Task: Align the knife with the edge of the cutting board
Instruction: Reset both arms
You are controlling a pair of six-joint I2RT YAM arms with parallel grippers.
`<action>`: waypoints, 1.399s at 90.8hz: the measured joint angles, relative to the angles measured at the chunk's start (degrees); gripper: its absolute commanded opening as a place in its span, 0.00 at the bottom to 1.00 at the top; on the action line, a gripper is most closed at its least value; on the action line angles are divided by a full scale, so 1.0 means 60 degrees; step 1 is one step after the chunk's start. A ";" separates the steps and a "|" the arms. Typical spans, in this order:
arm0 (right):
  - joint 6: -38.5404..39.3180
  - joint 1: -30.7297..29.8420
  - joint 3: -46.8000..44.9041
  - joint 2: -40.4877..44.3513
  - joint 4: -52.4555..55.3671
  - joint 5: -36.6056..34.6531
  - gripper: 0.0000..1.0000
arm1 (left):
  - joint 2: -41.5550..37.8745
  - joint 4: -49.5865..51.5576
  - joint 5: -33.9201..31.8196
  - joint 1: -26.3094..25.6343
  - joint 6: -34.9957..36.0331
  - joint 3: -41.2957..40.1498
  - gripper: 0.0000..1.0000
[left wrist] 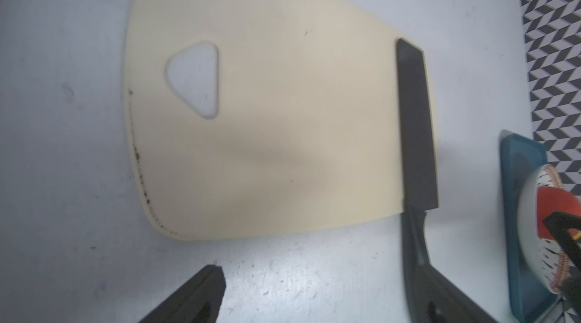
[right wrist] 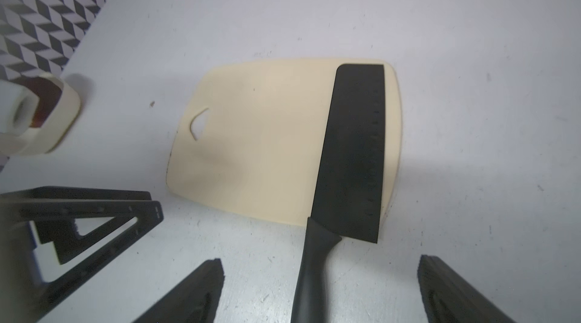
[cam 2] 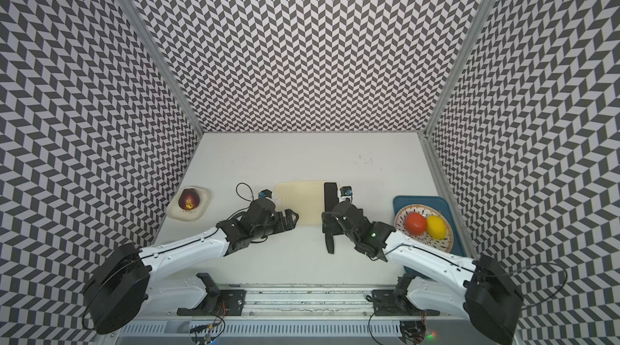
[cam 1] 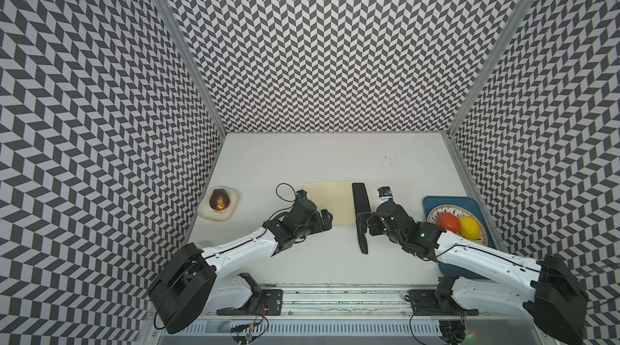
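Observation:
The pale cream cutting board (cam 1: pixel 330 202) (cam 2: pixel 300 202) (right wrist: pixel 261 148) lies flat mid-table. Its cut-out hole is toward my left arm (left wrist: pixel 283 133). The black knife (cam 1: pixel 360 204) (cam 2: pixel 330 199) lies flat along the board's right short edge. Its handle runs off the near edge onto the table (left wrist: pixel 415 123) (right wrist: pixel 352 148). My right gripper (cam 1: pixel 361 226) (right wrist: pixel 320 263) is open, with the handle lying below its spread fingers, touching neither. My left gripper (cam 1: pixel 327 217) (left wrist: pixel 317 274) is open at the board's near left side and holds nothing.
A cream dish (cam 1: pixel 235 207) holding a dark red fruit (cam 1: pixel 219 200) sits at the left wall. A dark blue tray (cam 1: pixel 476 205) at the right carries a patterned plate with a red fruit (cam 1: pixel 448 222) and a yellow one (cam 1: pixel 469 226). Patterned walls enclose three sides.

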State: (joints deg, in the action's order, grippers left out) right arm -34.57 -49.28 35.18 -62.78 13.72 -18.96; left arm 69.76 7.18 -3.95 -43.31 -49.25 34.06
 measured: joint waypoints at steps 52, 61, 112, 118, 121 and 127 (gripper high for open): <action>0.3381 0.1424 -0.0758 0.0488 -0.5461 -0.3989 1.00 | 0.0641 -0.1002 -0.2925 0.2681 0.1184 0.2142 1.00; 0.3730 0.2845 -0.0783 -0.0106 -0.6036 -0.3450 1.00 | 0.0350 -0.2051 -0.3428 0.3180 0.1716 0.1257 1.00; 0.5850 0.6142 -0.2772 -0.3071 -1.0597 -0.1847 1.00 | 0.1497 -0.5235 -0.4415 0.6896 0.5282 -0.0503 1.00; 0.6084 0.6280 -0.3034 -0.3162 -1.1234 -0.1351 1.00 | 0.1825 -0.5584 -0.4189 0.7125 0.5417 -0.0699 1.00; 0.6171 0.6342 -0.3122 -0.3289 -1.1653 -0.1166 1.00 | 0.1916 -0.5807 -0.4047 0.7249 0.5464 -0.0820 1.00; 0.6207 0.6451 -0.3209 -0.3595 -1.2291 -0.0852 1.00 | 0.2004 -0.6349 -0.3679 0.7464 0.5537 -0.1067 1.00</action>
State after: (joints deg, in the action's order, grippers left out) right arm 2.68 -10.57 15.92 -84.36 -60.03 -24.08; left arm 81.78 -30.92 -26.02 1.48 -16.03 27.66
